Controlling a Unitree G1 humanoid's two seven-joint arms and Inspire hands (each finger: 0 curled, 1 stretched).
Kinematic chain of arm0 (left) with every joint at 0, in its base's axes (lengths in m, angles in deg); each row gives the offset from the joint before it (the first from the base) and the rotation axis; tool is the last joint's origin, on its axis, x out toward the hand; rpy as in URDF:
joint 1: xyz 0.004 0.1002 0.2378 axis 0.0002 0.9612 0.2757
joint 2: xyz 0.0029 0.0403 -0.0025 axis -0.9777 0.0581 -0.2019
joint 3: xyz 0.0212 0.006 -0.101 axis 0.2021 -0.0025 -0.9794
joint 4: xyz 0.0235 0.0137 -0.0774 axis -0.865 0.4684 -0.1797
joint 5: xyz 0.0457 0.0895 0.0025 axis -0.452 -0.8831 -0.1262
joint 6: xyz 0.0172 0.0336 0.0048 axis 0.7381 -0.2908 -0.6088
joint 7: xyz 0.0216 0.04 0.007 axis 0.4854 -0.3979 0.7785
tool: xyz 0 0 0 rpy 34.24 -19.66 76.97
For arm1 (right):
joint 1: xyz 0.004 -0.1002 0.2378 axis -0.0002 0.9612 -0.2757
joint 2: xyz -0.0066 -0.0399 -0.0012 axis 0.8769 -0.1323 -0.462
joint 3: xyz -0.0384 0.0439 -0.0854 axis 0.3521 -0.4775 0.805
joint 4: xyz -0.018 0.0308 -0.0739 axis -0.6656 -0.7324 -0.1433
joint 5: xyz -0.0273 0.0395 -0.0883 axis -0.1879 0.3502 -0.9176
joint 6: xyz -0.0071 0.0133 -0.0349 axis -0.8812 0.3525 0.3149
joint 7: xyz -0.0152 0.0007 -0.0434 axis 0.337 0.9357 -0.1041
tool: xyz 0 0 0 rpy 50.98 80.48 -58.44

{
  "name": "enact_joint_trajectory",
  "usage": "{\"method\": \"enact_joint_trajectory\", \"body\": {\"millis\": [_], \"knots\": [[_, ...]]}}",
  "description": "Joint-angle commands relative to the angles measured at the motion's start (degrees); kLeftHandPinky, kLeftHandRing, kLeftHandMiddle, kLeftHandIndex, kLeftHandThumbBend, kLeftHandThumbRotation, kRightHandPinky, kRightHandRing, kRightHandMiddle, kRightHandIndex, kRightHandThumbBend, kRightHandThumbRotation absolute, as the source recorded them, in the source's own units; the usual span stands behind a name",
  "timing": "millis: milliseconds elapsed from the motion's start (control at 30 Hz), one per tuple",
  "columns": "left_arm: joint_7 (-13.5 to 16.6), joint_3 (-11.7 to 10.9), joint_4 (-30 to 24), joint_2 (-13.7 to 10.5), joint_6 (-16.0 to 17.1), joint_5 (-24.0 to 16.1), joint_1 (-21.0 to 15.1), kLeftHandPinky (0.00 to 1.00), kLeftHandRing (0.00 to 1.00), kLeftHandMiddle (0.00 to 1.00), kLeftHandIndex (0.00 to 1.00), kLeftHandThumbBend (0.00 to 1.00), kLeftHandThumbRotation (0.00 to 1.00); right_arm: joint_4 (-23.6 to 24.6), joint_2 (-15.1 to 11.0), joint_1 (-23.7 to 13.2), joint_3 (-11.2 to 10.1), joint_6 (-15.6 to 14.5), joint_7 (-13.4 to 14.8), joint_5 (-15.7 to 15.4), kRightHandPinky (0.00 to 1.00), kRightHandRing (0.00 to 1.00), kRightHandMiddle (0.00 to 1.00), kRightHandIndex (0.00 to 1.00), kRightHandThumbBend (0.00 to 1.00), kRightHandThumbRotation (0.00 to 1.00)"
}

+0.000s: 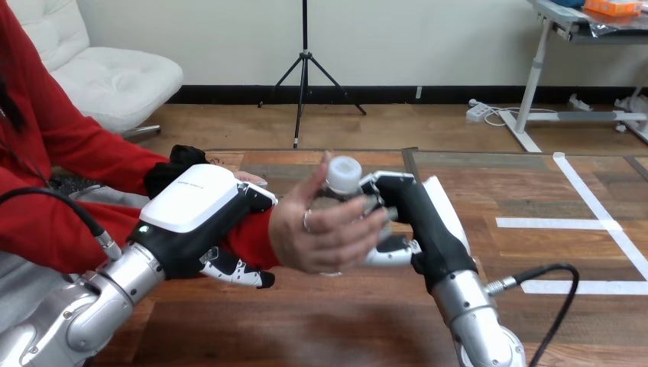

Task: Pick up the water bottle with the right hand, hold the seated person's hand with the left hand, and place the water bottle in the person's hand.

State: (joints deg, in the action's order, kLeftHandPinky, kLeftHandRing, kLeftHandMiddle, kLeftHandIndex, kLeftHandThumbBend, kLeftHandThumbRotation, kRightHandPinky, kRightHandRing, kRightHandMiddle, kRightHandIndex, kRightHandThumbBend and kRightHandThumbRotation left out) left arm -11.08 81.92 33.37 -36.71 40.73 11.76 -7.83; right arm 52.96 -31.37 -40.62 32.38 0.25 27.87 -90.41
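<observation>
Although the wooden table point(336, 321) lies beneath the exchange, the task's things are all held above it. The left hand point(191, 202) is laid over the person's wrist point(252, 237), with its fingers point(237, 271) curled underneath the red sleeve. This is judged a steadying hold, so that the palm is presented where the bottle is delivered. The right hand point(424, 225) is closed round the water bottle point(338, 186), which is carried upright, with the fingers point(378, 206) wrapped about its body. The person's hand point(313, 233) is spread open across the bottle's near side and is touching it; whether it is gripped cannot be told. Release is therefore judged not yet due. The white cap point(345, 168) is fitted; the bottle's contents are hidden behind the person's hand.
</observation>
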Motion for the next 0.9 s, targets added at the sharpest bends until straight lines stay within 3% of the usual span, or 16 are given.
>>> {"method": "enact_joint_trajectory", "body": {"millis": [0, 867], "knots": [[0.5, 0.2, -4.7, 3.8, 2.2, 1.2, -4.3, 0.27, 0.31, 0.37, 0.4, 0.74, 0.0, 4.9, 0.9, -5.7, 0.5, 0.3, 1.2, -0.5, 0.31, 0.37, 0.44, 0.43, 0.85, 0.0], [0.3, -0.3, -3.3, 4.6, 3.8, 1.3, -4.5, 0.28, 0.32, 0.38, 0.39, 0.75, 0.0, 9.4, 0.7, -5.1, 1.2, -1.6, 0.4, -0.6, 0.32, 0.38, 0.44, 0.43, 0.85, 0.0]]}}
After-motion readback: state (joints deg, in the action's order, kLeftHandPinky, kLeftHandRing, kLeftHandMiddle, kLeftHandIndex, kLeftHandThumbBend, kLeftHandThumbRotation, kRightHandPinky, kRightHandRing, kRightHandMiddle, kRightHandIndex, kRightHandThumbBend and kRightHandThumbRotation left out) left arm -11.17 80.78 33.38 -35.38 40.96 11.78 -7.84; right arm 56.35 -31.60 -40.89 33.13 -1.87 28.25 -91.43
